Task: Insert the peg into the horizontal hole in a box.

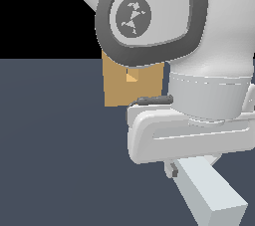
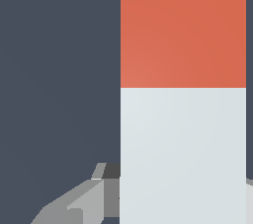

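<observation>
On the exterior view I see the gripper [image 1: 175,166] low over the floor [image 1: 55,145], the peg [image 1: 211,195] jutting white end toward the camera; the box [image 1: 119,88] and its hole [image 1: 132,76] sit behind. On the wrist view the peg [image 2: 183,154] fills the frame lengthwise, red end farthest, fingers [image 2: 79,203] hugging its white part.

The arm [image 1: 209,46] is hiding part of the box [image 1: 117,88]; the tabletop [image 1: 55,145] around it is lying bare.
</observation>
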`<state>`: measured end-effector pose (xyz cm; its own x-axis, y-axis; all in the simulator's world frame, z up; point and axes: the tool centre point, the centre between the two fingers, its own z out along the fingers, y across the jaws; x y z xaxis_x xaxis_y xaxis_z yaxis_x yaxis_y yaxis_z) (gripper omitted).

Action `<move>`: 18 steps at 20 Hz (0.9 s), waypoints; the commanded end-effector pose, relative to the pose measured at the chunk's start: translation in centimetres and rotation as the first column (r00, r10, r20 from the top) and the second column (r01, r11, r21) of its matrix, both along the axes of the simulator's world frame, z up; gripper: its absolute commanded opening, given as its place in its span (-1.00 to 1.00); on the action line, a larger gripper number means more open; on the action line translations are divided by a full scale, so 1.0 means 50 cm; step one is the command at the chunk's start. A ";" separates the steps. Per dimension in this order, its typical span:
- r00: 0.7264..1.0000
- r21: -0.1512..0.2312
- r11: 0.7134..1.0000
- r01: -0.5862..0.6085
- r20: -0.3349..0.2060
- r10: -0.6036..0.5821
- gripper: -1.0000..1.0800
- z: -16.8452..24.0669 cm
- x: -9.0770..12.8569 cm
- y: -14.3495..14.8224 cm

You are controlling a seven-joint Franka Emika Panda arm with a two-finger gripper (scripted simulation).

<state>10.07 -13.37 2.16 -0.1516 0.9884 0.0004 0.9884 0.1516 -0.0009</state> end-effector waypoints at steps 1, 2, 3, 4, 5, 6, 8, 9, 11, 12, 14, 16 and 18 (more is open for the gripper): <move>1.000 0.000 1.000 0.000 0.001 0.000 -1.00 0.001 0.001 0.000; 1.000 0.000 1.000 0.000 0.001 0.000 -1.00 0.001 0.001 0.000; 1.000 0.000 1.000 0.000 0.001 0.000 -1.00 0.001 0.001 0.000; 1.000 0.000 1.000 0.000 0.001 0.000 -1.00 0.001 0.001 0.000; 1.000 0.000 1.000 0.000 0.001 0.000 -1.00 0.001 0.001 0.000; 1.000 0.000 1.000 0.000 0.000 0.000 -1.00 0.000 0.000 0.000; 1.000 0.000 1.000 0.000 0.000 0.000 -1.00 0.001 0.000 0.001; 1.000 0.000 1.000 -0.001 0.000 0.001 -1.00 0.002 -0.001 0.003; 1.000 0.000 1.000 -0.001 0.000 0.001 -1.00 0.006 -0.003 0.009; 1.000 0.000 1.000 -0.002 0.000 0.002 -1.00 0.009 -0.004 0.014; 1.000 0.000 1.000 -0.003 0.000 0.003 -1.00 0.015 -0.007 0.024; 1.000 0.000 1.000 -0.004 0.000 0.004 -1.00 0.024 -0.011 0.039; 1.000 0.000 1.000 -0.006 0.000 0.006 -1.00 0.036 -0.017 0.057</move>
